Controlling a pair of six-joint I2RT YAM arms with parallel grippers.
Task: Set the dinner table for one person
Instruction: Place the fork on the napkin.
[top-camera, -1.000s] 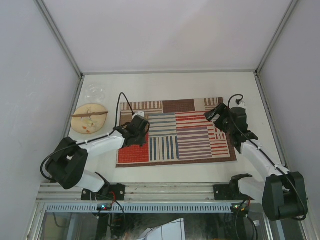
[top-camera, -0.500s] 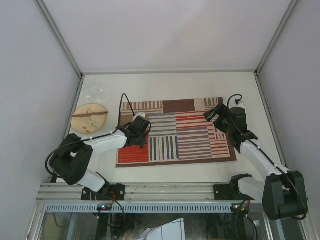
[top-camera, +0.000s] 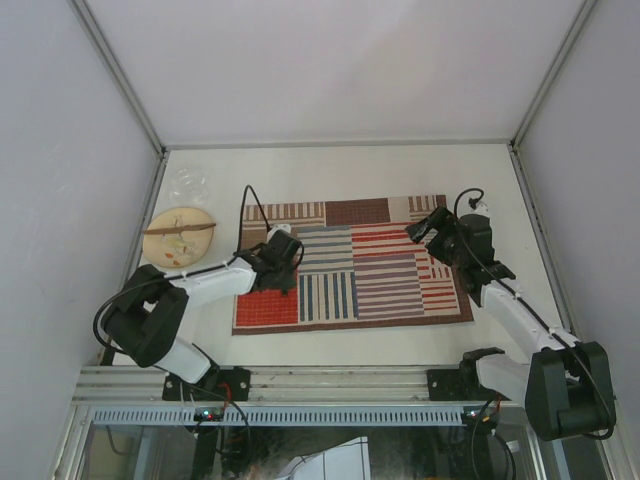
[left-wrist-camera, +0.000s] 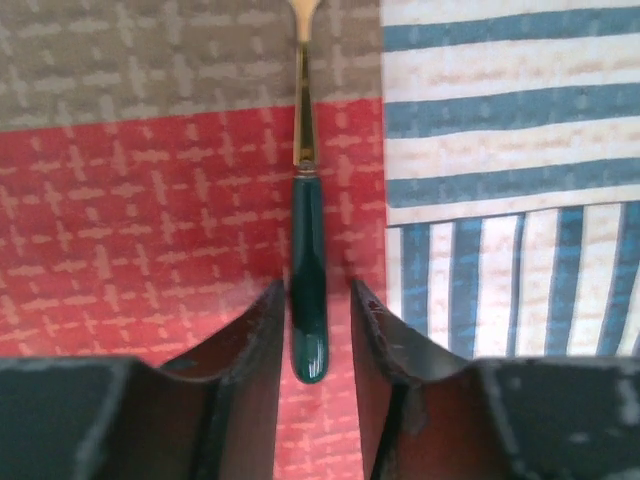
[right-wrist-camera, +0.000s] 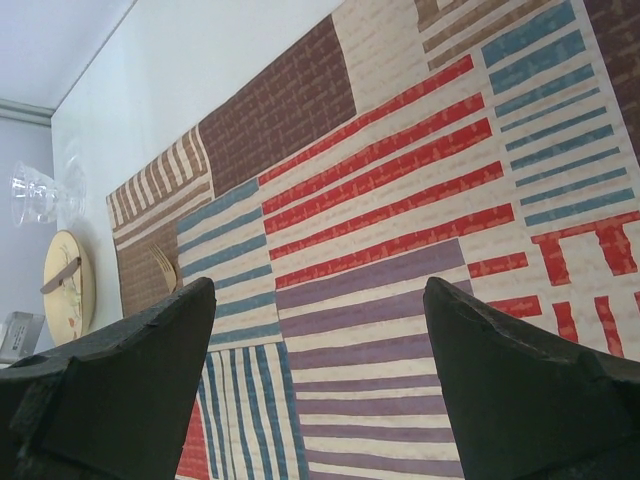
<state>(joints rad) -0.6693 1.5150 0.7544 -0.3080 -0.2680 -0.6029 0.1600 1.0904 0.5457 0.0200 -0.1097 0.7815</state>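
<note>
The dinner table (top-camera: 340, 165) is a white top carrying a striped patchwork placemat (top-camera: 380, 270). A fork with a dark green handle (left-wrist-camera: 308, 270) and gold neck lies flat on the mat's red patch at its left side. My left gripper (left-wrist-camera: 313, 292) sits low over the handle's end, jaws slightly apart, with a gap showing between the handle and the right finger. From above, the left gripper (top-camera: 283, 262) hides the fork. The fork's tines (right-wrist-camera: 163, 268) show in the right wrist view. My right gripper (top-camera: 425, 232) hovers open over the mat's right side, empty.
A beige plate (top-camera: 178, 236) with a brown-handled utensil across it sits left of the mat. A clear glass (top-camera: 190, 183) stands behind the plate. Both also show in the right wrist view, the glass (right-wrist-camera: 40, 192) above the plate (right-wrist-camera: 70, 285). Aluminium rails edge the table.
The left gripper's jaws have parted from the fork handle, which now rests on the mat. The left arm shifted slightly. The right arm has not moved.
</note>
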